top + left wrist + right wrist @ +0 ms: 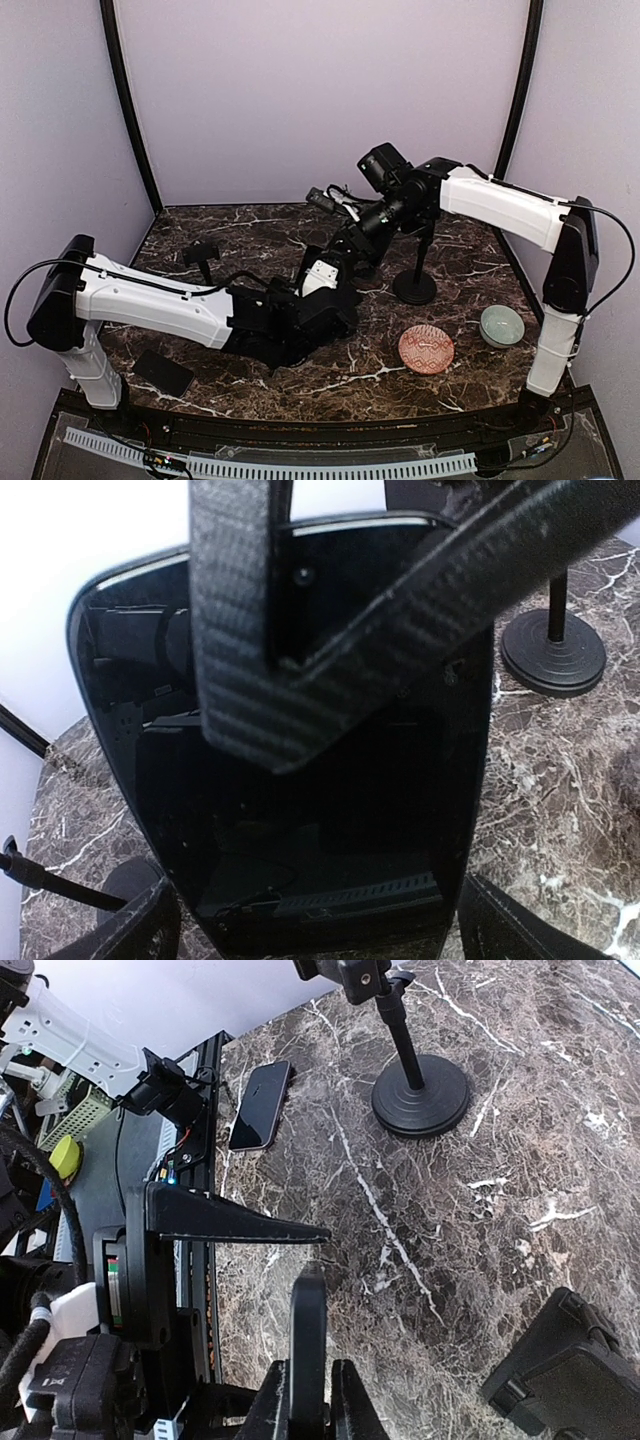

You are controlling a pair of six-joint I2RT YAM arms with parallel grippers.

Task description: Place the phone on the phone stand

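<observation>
A black phone (300, 810) fills the left wrist view, its screen facing that camera. In the right wrist view it shows edge-on (308, 1330), and my right gripper (308, 1405) is shut on it, one finger on each face. My left gripper (320, 935) is open wide, with its fingers (135, 930) flanking the phone's lower end without clear contact. Both grippers meet above the table's middle, left (330, 295) and right (345, 250). A tall black phone stand (415, 272) is just right of them, and its round base (553, 650) shows in the left wrist view.
A second phone stand (203, 255) (418, 1090) stands at the back left. Another black phone (163, 372) (260, 1105) lies flat at the front left. A pink patterned plate (426, 349) and a pale green bowl (502, 325) sit at the front right.
</observation>
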